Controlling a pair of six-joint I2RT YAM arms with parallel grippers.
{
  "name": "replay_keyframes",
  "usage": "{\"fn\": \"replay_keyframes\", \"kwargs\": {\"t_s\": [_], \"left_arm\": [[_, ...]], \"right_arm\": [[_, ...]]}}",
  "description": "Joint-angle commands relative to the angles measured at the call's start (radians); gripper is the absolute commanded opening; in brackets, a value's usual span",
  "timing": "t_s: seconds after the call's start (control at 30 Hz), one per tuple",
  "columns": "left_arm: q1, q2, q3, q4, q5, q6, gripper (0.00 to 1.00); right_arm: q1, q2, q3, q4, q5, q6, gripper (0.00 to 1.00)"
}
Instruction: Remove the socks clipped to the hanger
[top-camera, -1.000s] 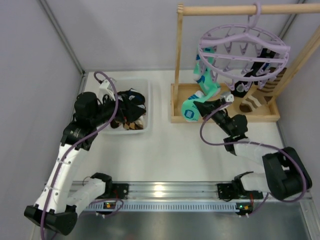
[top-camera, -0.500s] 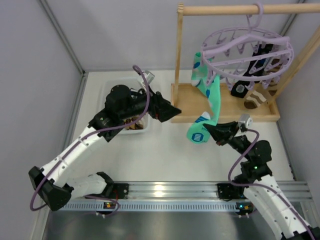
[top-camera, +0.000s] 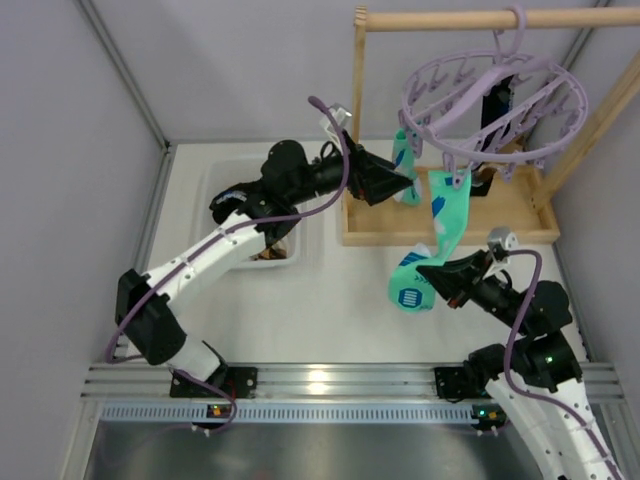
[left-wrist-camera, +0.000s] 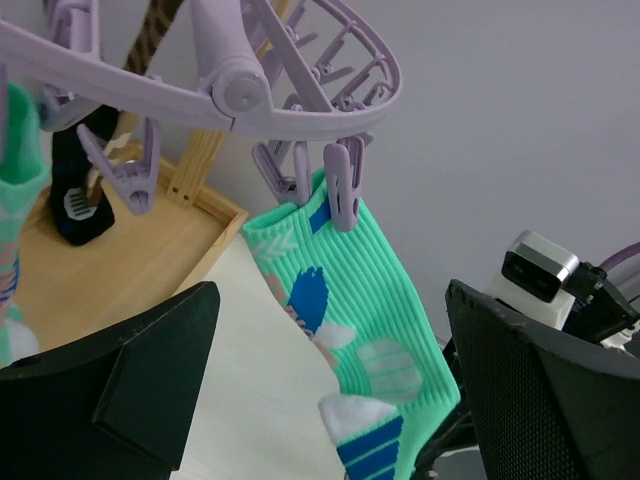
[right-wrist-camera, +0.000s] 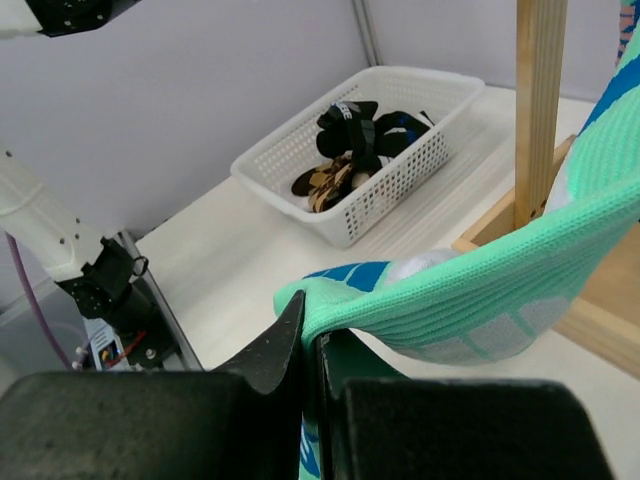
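Observation:
The lavender hanger (top-camera: 490, 95) hangs from the wooden rail; its ring also shows in the left wrist view (left-wrist-camera: 200, 90). A teal patterned sock (top-camera: 445, 215) hangs stretched from one rim clip (left-wrist-camera: 340, 190). My right gripper (top-camera: 440, 278) is shut on that sock near its toe (right-wrist-camera: 450, 290) and holds it taut, well below the ring. My left gripper (top-camera: 402, 180) is open and empty, its jaws still short of this sock (left-wrist-camera: 375, 300), not touching it. A second teal sock (top-camera: 405, 160), a black sock (left-wrist-camera: 80, 195) and a brown striped sock (left-wrist-camera: 155, 40) still hang from the hanger.
A white basket (top-camera: 225, 185) with dark and brown socks stands at the left, also in the right wrist view (right-wrist-camera: 400, 165). The wooden frame's post (top-camera: 357, 110) and tray base (top-camera: 520, 215) stand under the hanger. Grey walls close in on both sides.
My left arm has swung from the basket over to the hanger. My right gripper has pulled the teal sock toward the near edge, stretching it. The hanger has turned.

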Motion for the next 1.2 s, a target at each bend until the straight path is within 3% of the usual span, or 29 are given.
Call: {"fn": "replay_keyframes", "kwargs": {"t_s": [0.0,0.33,0.8,1.17], "left_arm": [[-0.081,0.062,0.099,0.121,0.014,0.028,0.98],[-0.14,0.226,0.242,0.148,-0.016,0.043,0.97],[-0.141,0.266,0.239,0.146,-0.082,0.063,0.95],[-0.135,0.367,0.354,0.146,-0.085,0.048,0.94]], "right_arm": [[-0.013,-0.015,0.048,-0.13,-0.007,0.026,0.0],[-0.013,0.011,0.013,-0.005,-0.224,0.124,0.0],[-0.013,0.01,0.111,-0.159,-0.205,0.014,0.0],[-0.013,0.013,0.157,-0.215,-0.228,-0.029,0.0]]}}
